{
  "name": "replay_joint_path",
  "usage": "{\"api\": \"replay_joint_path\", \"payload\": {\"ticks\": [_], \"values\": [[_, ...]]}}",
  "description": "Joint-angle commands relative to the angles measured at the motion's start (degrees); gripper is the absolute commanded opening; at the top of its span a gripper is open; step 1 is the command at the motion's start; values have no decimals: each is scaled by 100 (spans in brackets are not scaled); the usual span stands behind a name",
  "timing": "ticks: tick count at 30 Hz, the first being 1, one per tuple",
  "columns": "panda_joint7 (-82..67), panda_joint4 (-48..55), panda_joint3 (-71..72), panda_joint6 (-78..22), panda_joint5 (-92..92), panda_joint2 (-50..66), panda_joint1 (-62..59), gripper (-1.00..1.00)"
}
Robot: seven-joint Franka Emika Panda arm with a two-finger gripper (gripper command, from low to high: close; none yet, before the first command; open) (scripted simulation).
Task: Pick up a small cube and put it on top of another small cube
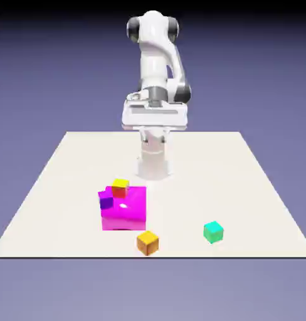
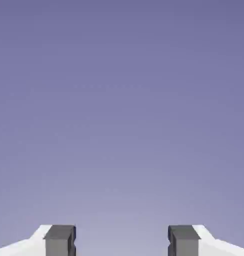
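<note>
The small teal-green cube [image 1: 213,232] rests on the table near its front edge, toward the exterior view's right. The cube with a yellow top and red-orange sides [image 1: 120,187] shows at the far upper corner of a big magenta block [image 1: 127,212]; whether it stands on the block or behind it, I cannot tell. My gripper [image 1: 154,118] hangs high above the table's far side, well away from both cubes. In the hand view the gripper [image 2: 122,241] is open, its fingertips [image 2: 59,240] wide apart with only the blue-violet backdrop between them.
A purple small cube [image 1: 106,200] sits on top of the magenta block, at its left edge. An all-orange cube [image 1: 147,242] lies just in front of that block, near the edge of the white table [image 1: 243,182]. The robot's base column [image 1: 154,160] stands at the table's far middle.
</note>
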Motion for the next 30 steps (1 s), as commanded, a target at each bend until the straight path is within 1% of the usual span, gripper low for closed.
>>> {"api": "replay_joint_path", "payload": {"ticks": [1,23,25,30], "values": [[-30,31,41,93,32,208,66,0],[-699,710,931,2130,742,4776,1512,0],[-706,717,941,2153,750,4827,1528,0],[-781,1295,817,2616,750,5865,1646,0]]}}
